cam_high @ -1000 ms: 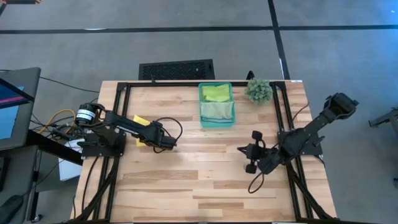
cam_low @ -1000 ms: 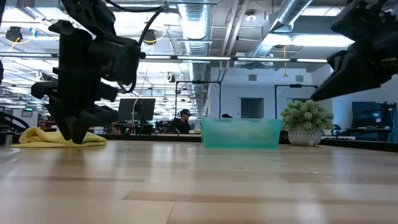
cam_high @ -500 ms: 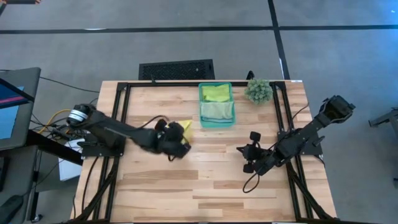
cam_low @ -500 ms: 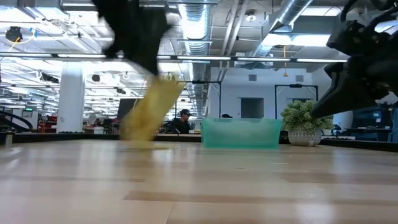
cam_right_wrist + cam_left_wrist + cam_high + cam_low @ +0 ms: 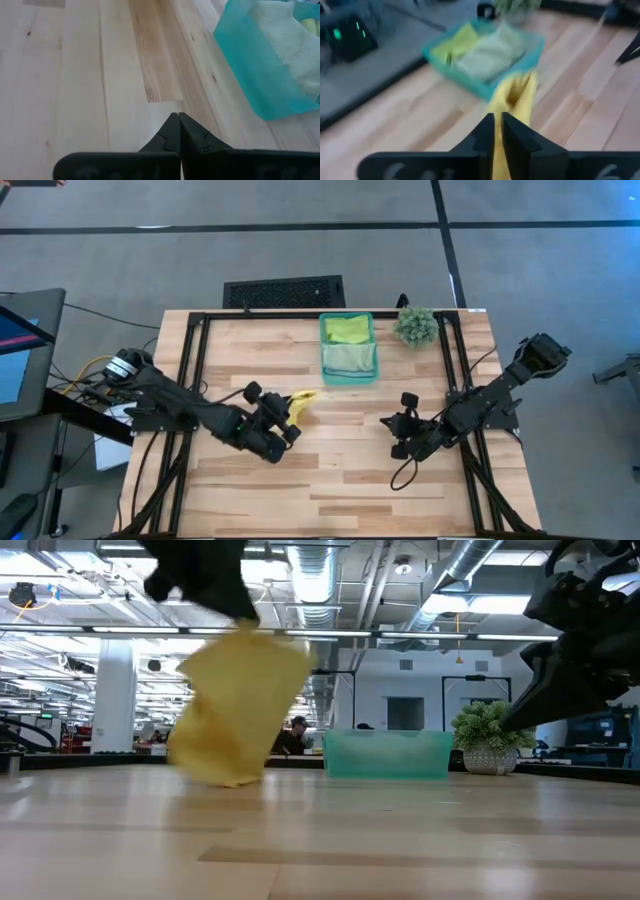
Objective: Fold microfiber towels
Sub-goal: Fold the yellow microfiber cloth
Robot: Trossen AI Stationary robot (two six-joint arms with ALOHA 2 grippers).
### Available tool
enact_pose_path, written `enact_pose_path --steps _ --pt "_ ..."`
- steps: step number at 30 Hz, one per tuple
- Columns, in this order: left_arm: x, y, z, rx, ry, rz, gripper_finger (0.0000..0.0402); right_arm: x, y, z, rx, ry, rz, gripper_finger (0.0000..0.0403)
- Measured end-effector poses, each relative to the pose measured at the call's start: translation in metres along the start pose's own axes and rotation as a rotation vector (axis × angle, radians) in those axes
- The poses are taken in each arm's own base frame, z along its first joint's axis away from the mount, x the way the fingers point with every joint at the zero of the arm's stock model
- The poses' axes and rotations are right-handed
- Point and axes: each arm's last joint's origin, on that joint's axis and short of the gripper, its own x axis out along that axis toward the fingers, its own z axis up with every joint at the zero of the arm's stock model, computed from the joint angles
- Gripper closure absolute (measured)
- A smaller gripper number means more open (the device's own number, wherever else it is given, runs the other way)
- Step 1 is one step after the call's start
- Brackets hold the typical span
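My left gripper (image 5: 292, 413) is near the table's middle, shut on a yellow towel (image 5: 303, 398) that hangs below it (image 5: 235, 705). A teal bin (image 5: 348, 372) behind it holds a lime green towel (image 5: 347, 330) and a pale green towel (image 5: 350, 358), also seen in the left wrist view as the bin (image 5: 470, 82). My right gripper (image 5: 398, 436) hovers shut over bare wood at the table's right, with nothing between its fingers (image 5: 176, 127). My left gripper pinches a bunched part of the yellow towel (image 5: 509, 106) between its two fingers, at the towel's top. The fingers slant down toward the bin. The towel hangs slack below the fingers; whether its lower end (image 5: 228, 778) touches the table, I cannot tell.
A small spiky green plant (image 5: 415, 326) stands at the back right beside the bin. Black frame rails (image 5: 195, 350) run along the table's left, right and far edges. Bare wood (image 5: 330, 480) lies in front of both grippers.
My left gripper has taken hold of the yellow towel, which lay heaped at the table's left. It has risen, tipped up from pointing down, and swung toward the table's middle. The towel has come off the table and now hangs spread below the fingers.
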Motion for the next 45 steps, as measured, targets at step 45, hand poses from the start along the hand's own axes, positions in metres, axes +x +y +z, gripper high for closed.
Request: enact_pose_path --steps 45 --pt "0.081 -0.058 -0.025 0.587 0.423 -0.267 0.0391 -0.003 0.005 0.000 -0.033 -0.018 0.029 0.0390"
